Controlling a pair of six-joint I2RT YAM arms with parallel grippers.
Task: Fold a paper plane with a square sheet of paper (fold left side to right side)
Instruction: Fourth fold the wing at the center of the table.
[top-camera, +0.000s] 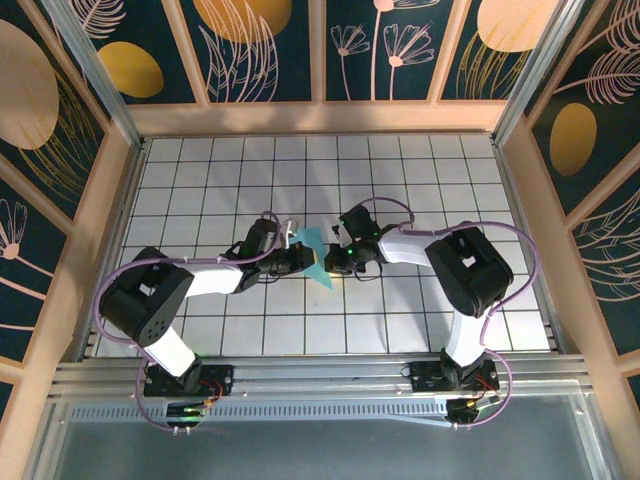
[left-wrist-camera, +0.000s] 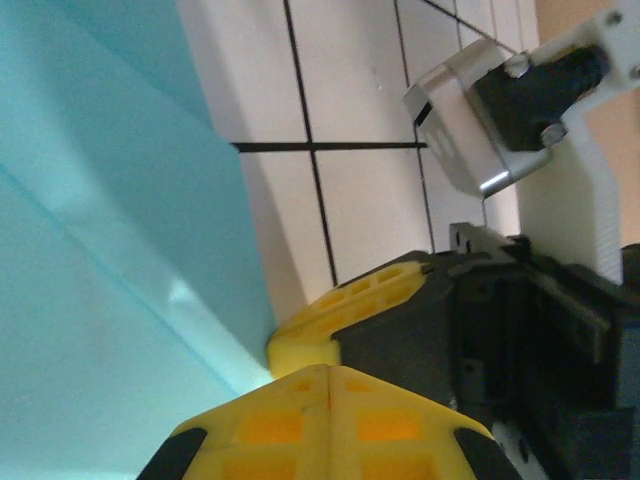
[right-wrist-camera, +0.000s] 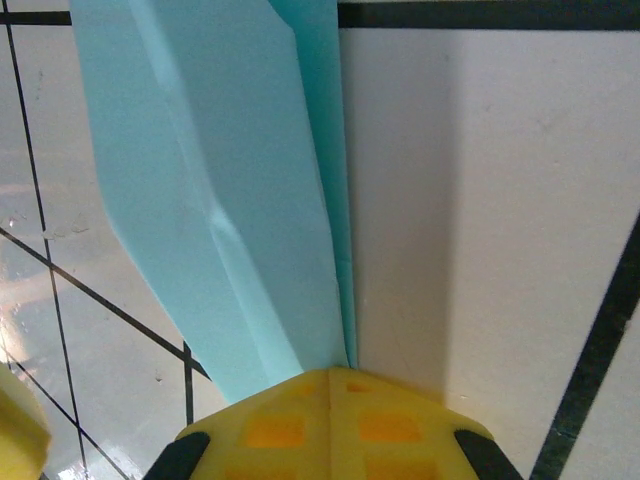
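Teal paper plane (top-camera: 314, 260), white tiles (top-camera: 400, 180) all around.

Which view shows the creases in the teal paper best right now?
Right wrist: the folded teal paper runs up mid-frame, layers and creases distinct. Left wrist gives a close, cropped stretch with faint creases. Top external has it small and distant.

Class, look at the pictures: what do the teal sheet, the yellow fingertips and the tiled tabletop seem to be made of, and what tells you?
Teal sheet: thin matte paper; it holds sharp creases.
Yellow fingertips: likely moulded or printed plastic, matte, with recessed square pockets.
Tiled tabletop: hard white surface with dark grid lines, slightly glossy; material unclear, perhaps laminate.
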